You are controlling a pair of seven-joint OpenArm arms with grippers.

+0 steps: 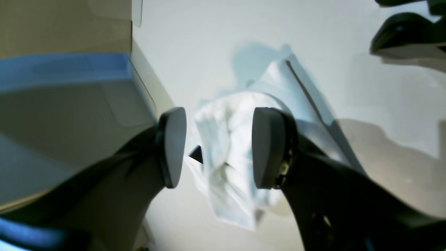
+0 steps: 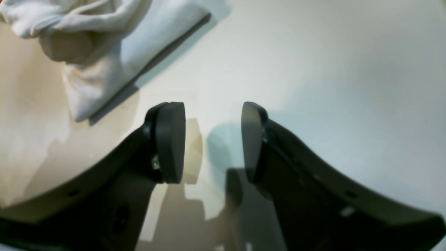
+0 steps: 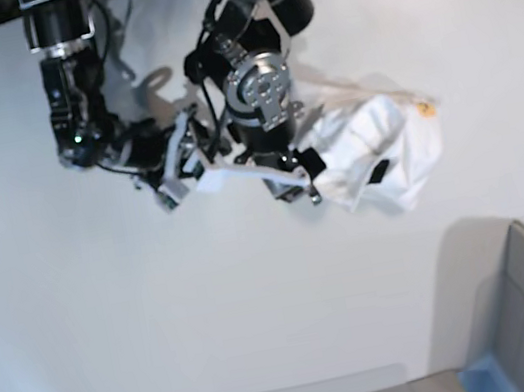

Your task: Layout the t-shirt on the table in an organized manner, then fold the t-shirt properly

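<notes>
T-shirt (image 3: 376, 150) lies bunched on the counter (image 3: 260, 298), under and beyond the left gripper (image 1: 217, 148), whose jaws stand apart with nothing clamped. Right gripper (image 2: 212, 141) open over bare counter, cloth off to its side. Layout not achieved; spreading and folding both remain

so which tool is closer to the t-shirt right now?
Left. The left tool hangs open directly over the crumpled t-shirt, fabric showing between its fingers. The right tool is open over bare table, beside the shirt's edge.
</notes>
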